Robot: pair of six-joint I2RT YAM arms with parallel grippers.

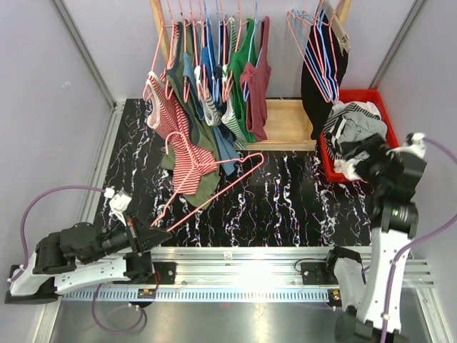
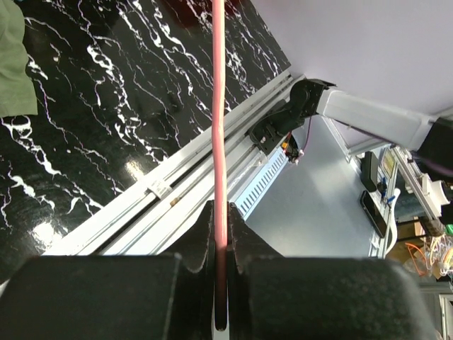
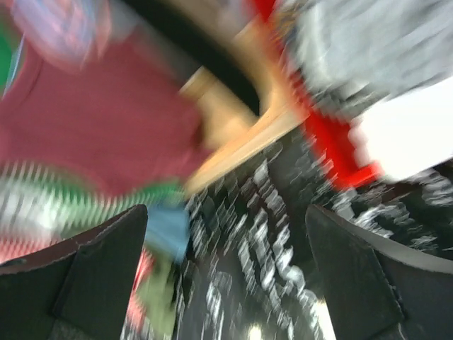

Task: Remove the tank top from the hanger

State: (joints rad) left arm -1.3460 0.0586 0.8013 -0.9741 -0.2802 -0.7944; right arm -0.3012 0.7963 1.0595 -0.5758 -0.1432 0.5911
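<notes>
Table [image 1: 285, 207], black marble: striped tank top [image 1: 191, 163] sits left of centre, hung on the rack behind the empty pink hanger [image 1: 221, 187]. Fabric judged light and limp, wire thin and stiff. Left gripper [image 2: 221, 234] clamped on hanger wire. Right gripper [image 3: 225, 212] spread wide, empty, near red bin [image 1: 382, 100].

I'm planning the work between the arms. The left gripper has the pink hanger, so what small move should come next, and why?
Probably bring the right gripper, open and off by the red bin, left toward the empty pink hanger, to take it from the left gripper. The left gripper is shut on the pink hanger, and the top hangs behind it on the rack.
</notes>
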